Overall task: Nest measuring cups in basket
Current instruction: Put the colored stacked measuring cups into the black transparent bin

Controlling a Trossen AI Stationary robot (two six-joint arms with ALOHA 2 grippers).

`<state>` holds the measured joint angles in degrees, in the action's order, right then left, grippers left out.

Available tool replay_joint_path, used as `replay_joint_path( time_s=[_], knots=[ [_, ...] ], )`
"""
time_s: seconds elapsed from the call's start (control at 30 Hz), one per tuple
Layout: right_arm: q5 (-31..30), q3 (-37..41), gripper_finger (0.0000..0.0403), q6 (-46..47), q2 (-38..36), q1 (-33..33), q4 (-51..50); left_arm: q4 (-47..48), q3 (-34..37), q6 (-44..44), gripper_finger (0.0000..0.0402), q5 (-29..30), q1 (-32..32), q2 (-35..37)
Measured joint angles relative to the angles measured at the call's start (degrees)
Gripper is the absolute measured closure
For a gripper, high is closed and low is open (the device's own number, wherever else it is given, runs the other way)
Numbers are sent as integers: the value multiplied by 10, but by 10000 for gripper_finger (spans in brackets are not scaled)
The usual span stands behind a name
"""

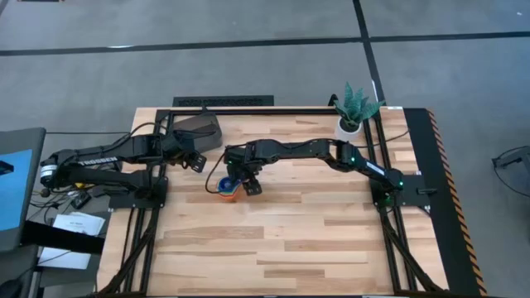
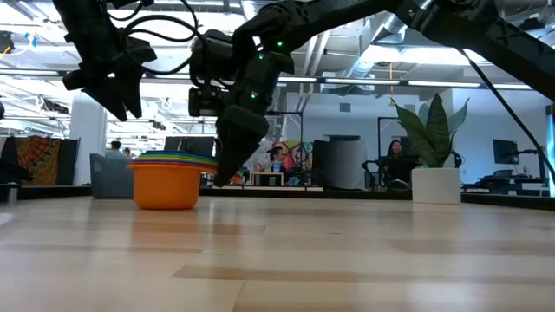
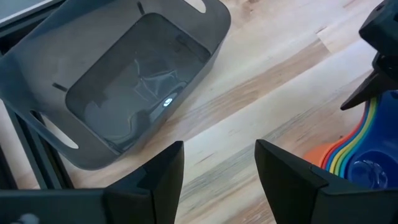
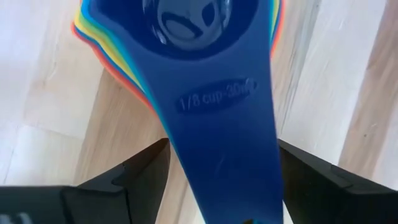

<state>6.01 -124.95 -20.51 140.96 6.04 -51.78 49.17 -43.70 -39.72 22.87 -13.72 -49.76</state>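
Measuring cups (image 1: 226,187) stacked one inside another on the bare wood, orange outermost, dark blue innermost and on top. Not yet in the basket (image 1: 198,130), which stands empty close by on the far side of my left tool (image 3: 217,174), near the surface's edge.

My right tool (image 4: 219,180) hangs directly over the stack, its two fingers spread either side of the dark blue cup's (image 4: 211,74) flat handle. Gaps show on both sides; nothing held. My left tool waits between stack and basket, partly open, empty.

Handling, by my reckoning: thin hard plastic, very light, smooth and a bit slick. Cups sit loosely in each other, so lifting by the top handle alone would likely draw out only the small one. Handles fan together on one side; pinching across several of them, flat faces to the pads, looks the surer hold.

Surface: pale wood planks in a black frame, level, a white potted plant (image 1: 354,112) at the far corner. Beyond it, an open office, people seated at a distance.
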Motion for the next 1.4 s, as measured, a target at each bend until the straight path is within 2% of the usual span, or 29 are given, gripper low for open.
replay_joint_path(
  time_s=[0.23, 0.53, 0.63, 0.9, 1.17, 1.4],
  knots=[
    [0, 0, 148, 0, 0, 0, 1, 0, 0, -2, 216, -1, 0, 0],
    [-1, 0, 252, -1, 0, 0, 1, 0, 0, -2, 216, 3, 0, 0],
    [-1, 0, 275, -1, 0, 0, 1, 0, 0, 2, 216, 14, -2, 0],
    [-10, 0, 241, -1, 0, 0, 0, 0, 0, 0, 216, 14, -21, 0],
    [-16, 0, 267, -3, 0, 0, 1, 0, 0, -15, 216, 31, -44, 0],
    [-29, -21, 247, -5, 0, 0, -12, 0, 0, -42, 216, 59, -76, 0]
  ],
)
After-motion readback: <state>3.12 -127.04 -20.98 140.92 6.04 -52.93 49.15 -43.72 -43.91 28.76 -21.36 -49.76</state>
